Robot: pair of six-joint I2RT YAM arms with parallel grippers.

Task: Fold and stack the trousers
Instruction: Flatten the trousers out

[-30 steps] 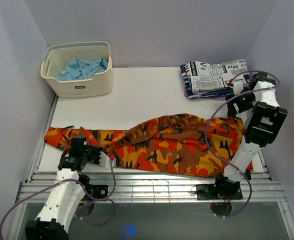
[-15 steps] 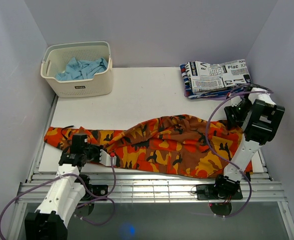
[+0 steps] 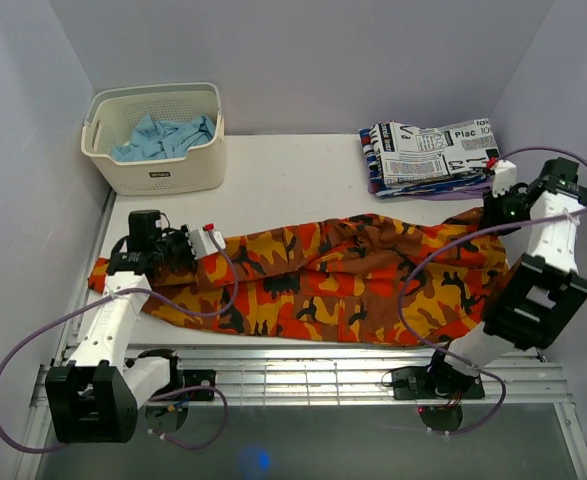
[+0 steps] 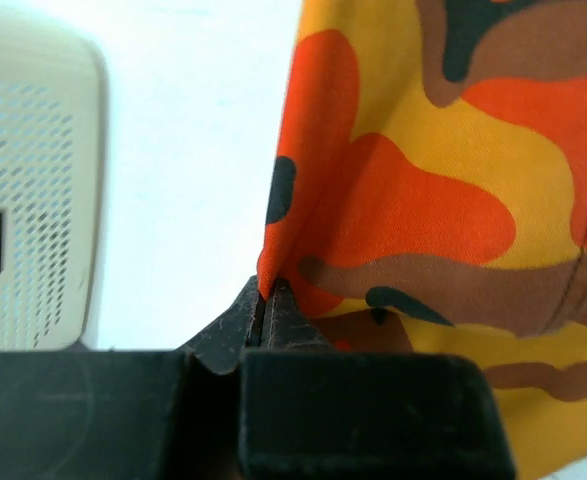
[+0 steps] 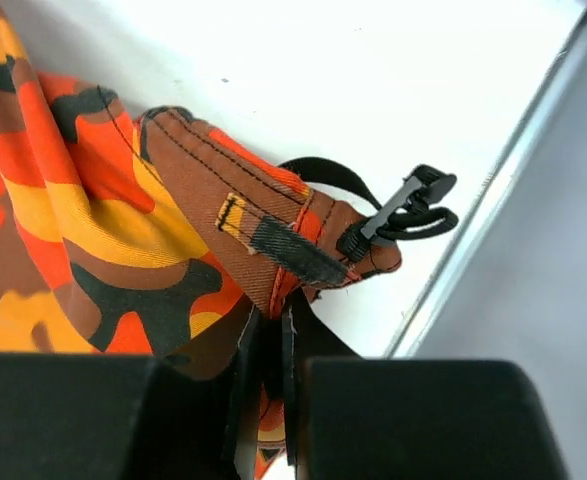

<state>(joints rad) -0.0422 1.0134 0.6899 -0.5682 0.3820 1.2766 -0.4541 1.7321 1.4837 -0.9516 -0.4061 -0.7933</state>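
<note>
now, the left gripper (image 4: 266, 300) is closed tight, its tips pinching only a thin edge of the trousers (image 4: 443, 190); the right gripper (image 5: 273, 335) is closed too, nipping the waistband corner just beside a belt loop and a black strap with a buckle (image 5: 405, 208); both holds look shallow, so the likeliest trouble is cloth slipping free if the arms pull apart or lift fast, and one side dropping would leave a skewed fold;

from above, the left gripper (image 3: 209, 241) holds its edge near the left edge of the worktop (image 3: 293, 175), the right gripper (image 3: 497, 186) holds its corner by the right edge; the trousers (image 3: 343, 285) lie stretched across the near half of the worktop from side to side, the leg end trailing at the near left corner; that loose end could be left behind or bunch under the fold;

the buckle hangs free and might catch on the right edge; a purple cable (image 3: 413, 275) lies looped over the cloth and could drag it;

further out, the newspaper-print garment (image 3: 428, 150) sits at the far right corner, close to the right arm, which could nudge it; the basket (image 3: 153, 172) with blue cloth (image 3: 163, 136) at the far left corner stands close beyond the left gripper.
</note>
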